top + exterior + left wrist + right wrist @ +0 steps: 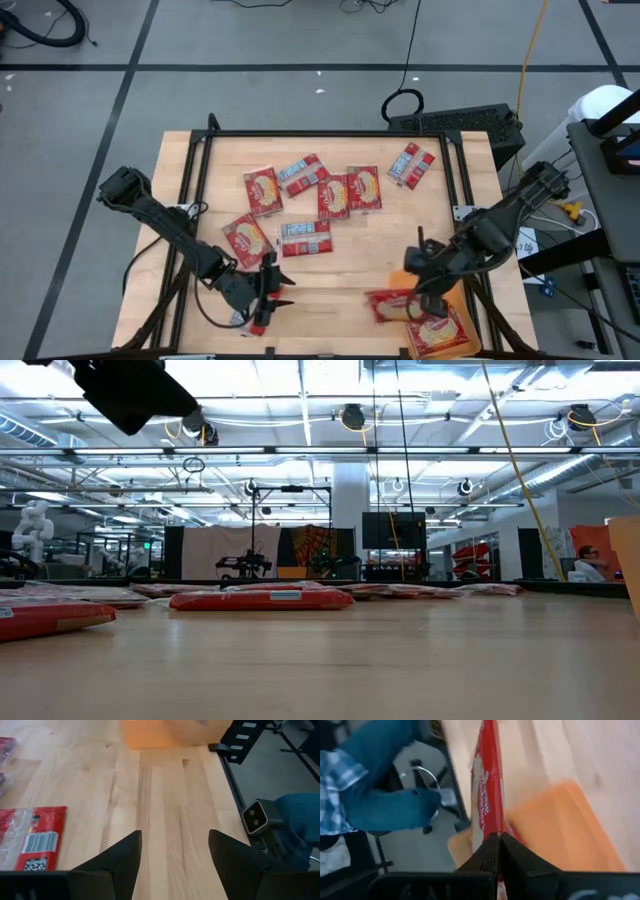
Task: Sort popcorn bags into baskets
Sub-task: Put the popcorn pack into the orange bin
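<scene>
My left jaws stand spread over bare wood near the front edge of the worktop, nothing between them; in my left wrist view the two dark fingers frame empty boards, with one popcorn bag lying flat just off to one side of them, its barcode panel up, and the orange basket far ahead of them as a blur; a blue trouser leg of a person shows beyond the worktop edge.

My right jaws are pressed together on a popcorn bag, pinching its edge so that it hangs edge-on in front of them; directly beyond them lies the orange basket, and in the high view that basket sits at the front right corner of the worktop with a bag lying in it and another bag just beside my right jaws, on the side toward my left arm.

The other popcorn bags lie flat and scattered across the middle and back of the worktop, well ahead of both pairs of jaws; one rests near my left jaws, just behind them; in the low view the nearest bag lies flat on the wood.
</scene>
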Robot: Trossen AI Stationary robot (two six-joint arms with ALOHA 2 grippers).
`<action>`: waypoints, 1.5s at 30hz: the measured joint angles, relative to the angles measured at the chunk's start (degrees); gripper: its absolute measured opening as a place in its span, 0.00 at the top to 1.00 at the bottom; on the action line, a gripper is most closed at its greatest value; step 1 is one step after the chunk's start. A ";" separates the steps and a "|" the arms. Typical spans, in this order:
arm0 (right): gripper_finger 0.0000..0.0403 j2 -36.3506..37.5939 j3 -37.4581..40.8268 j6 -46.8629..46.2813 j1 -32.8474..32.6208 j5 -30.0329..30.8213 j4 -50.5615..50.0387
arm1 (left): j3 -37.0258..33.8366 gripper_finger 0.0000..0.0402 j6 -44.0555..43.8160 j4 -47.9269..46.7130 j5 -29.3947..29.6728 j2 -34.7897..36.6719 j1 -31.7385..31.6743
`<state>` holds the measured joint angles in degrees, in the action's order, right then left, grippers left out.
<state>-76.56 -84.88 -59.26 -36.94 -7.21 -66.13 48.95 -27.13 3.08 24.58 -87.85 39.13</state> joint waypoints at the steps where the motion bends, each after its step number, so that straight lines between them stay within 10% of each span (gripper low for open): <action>1: 1.00 0.62 0.00 -2.21 -0.24 -0.92 -2.27 | 0.00 0.42 0.00 -0.01 0.01 0.00 0.16; 12: 1.00 5.55 0.75 -17.97 -2.52 -3.53 -19.41 | 0.00 0.42 0.06 -0.01 1.58 0.00 0.55; 45: 0.89 5.71 24.58 -5.58 7.31 -9.41 -5.30 | -0.04 0.42 1.94 0.01 1.55 -0.01 0.55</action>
<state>-70.85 -60.30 -64.84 -29.63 -16.62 -71.44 48.90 -25.19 3.09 26.13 -87.86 39.68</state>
